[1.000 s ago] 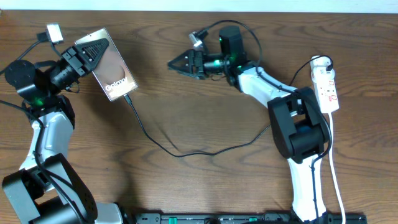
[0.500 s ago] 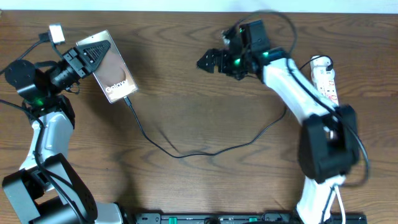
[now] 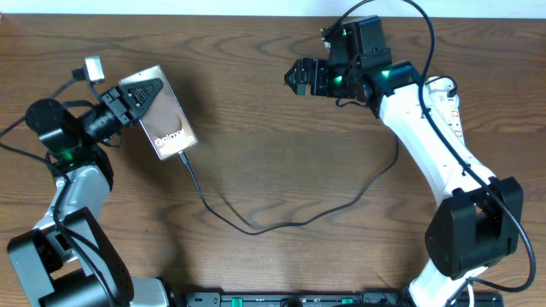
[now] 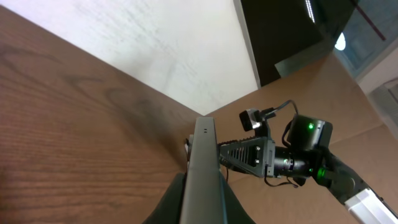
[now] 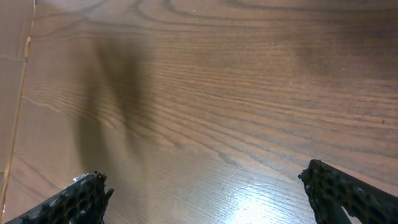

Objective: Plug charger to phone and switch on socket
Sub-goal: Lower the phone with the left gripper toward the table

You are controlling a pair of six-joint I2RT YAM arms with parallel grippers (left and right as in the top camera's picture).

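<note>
While the left gripper (image 3: 147,90) clamps the phone (image 3: 169,130) by its upper end, the right gripper (image 3: 294,77) hangs wide open over bare wood

The phone is at the left side of the table (image 3: 256,153), face up in the overhead view with its "Galaxy" lettering toward the lower end; the left wrist view shows it edge-on between the closed fingers. The charger (image 3: 256,228) meets the phone's lower end at its plug tip, sags in a long loop across the middle of the table and rises toward the right arm. The socket (image 3: 452,107) sits near the right edge, partly hidden by that arm and well apart from the phone; its switch cannot be read. In the right wrist view the fingers (image 5: 84,198) stand far apart with nothing between them
</note>
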